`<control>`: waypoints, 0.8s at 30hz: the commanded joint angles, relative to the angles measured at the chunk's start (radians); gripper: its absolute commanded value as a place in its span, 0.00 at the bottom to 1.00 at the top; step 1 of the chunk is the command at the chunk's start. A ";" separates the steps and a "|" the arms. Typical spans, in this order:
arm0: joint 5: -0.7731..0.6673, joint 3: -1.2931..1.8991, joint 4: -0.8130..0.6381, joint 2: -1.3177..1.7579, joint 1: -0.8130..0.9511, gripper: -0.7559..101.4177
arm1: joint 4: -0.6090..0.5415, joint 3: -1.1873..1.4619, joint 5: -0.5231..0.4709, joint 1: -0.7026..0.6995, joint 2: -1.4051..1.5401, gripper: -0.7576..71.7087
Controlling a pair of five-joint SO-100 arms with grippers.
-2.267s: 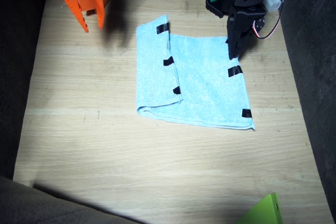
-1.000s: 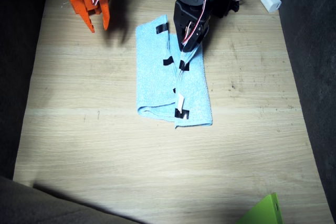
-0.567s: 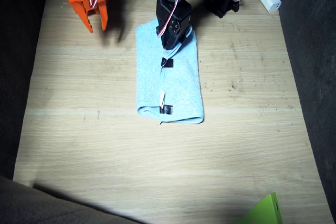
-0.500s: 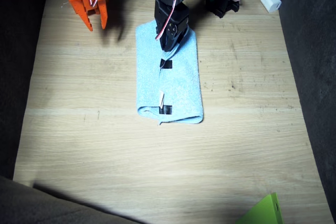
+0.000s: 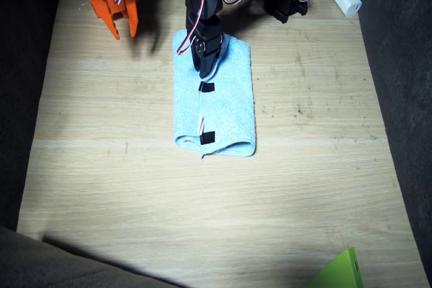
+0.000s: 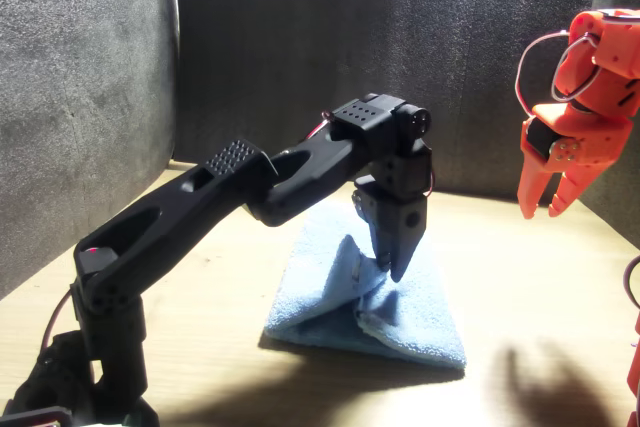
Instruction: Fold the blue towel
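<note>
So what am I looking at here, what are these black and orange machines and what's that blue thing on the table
These are two small robot arms at a wooden table. One picture looks down from above; the other is taken low from the opposite side. The black one is the left arm; its gripper is down on the blue towel, which lies folded lengthwise, and its fingers look pinched on a raised fold of cloth. The orange one is the right arm; its gripper hangs above the table, fingers a little apart, holding nothing. A lime-green flat piece pokes in at one corner, and a small white block sits at the far edge.
</note>
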 commanded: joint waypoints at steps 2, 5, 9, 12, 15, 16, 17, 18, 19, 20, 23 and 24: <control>0.035 -0.074 0.009 0.052 0.060 0.22 | -0.003 0.012 0.009 -0.003 0.021 0.24; 0.049 -0.086 0.009 0.071 0.081 0.23 | -0.005 0.012 0.008 -0.005 0.012 0.25; 0.069 -0.112 0.008 0.084 0.092 0.23 | -0.017 0.017 0.009 -0.002 0.005 0.25; 0.072 -0.094 0.009 0.110 0.092 0.24 | -0.020 0.021 0.014 0.002 0.008 0.25; 0.069 -0.044 0.009 0.167 0.117 0.24 | -0.020 0.021 0.014 0.002 0.008 0.25; 0.066 -0.020 0.009 0.195 0.132 0.23 | -0.021 0.021 0.012 -0.002 0.008 0.25; 0.055 0.009 0.011 0.227 0.152 0.22 | -0.023 0.021 0.009 -0.008 0.009 0.24; 0.046 0.049 0.011 0.262 0.175 0.21 | -0.029 0.021 0.008 -0.018 0.011 0.24; 0.023 0.074 0.011 0.288 0.199 0.17 | -0.043 0.021 0.005 -0.037 0.012 0.23; -0.011 0.100 0.011 0.313 0.229 0.13 | -0.063 0.021 0.002 -0.061 0.015 0.21; -0.141 0.155 0.011 0.350 0.310 0.00 | -0.110 0.014 0.005 -0.132 0.018 0.01; -0.190 0.186 0.011 0.359 0.333 0.00 | -0.115 0.011 0.006 -0.150 0.012 0.01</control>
